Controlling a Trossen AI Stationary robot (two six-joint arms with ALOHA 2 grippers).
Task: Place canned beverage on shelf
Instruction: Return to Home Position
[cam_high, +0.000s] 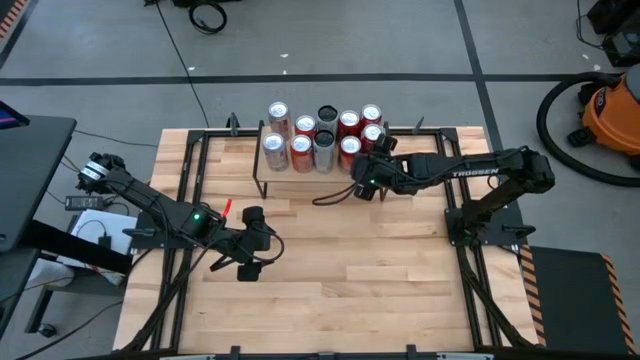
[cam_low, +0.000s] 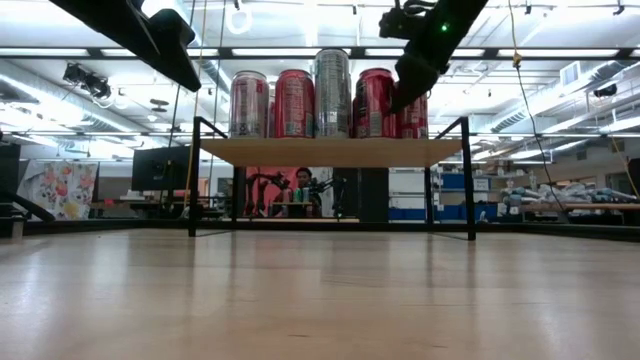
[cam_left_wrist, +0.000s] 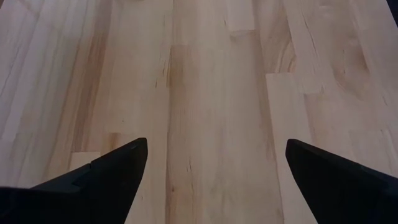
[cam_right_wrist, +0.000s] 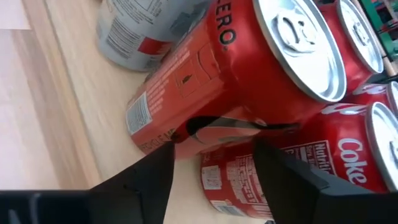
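The shelf stands at the table's far middle on thin black legs. It carries several red and silver cans upright on its plank. My right gripper hovers at the shelf's near right, open. It points slanting down at a red can, and its fingers stand just short of that can with nothing between them. My left gripper hangs open over bare tabletop at the near left, nothing between its fingers.
Black frame rails run along the table's left and right sides. Bare wooden tabletop lies between the shelf and the near edge. An orange vacuum stands on the floor at the right. A person sits in the room behind.
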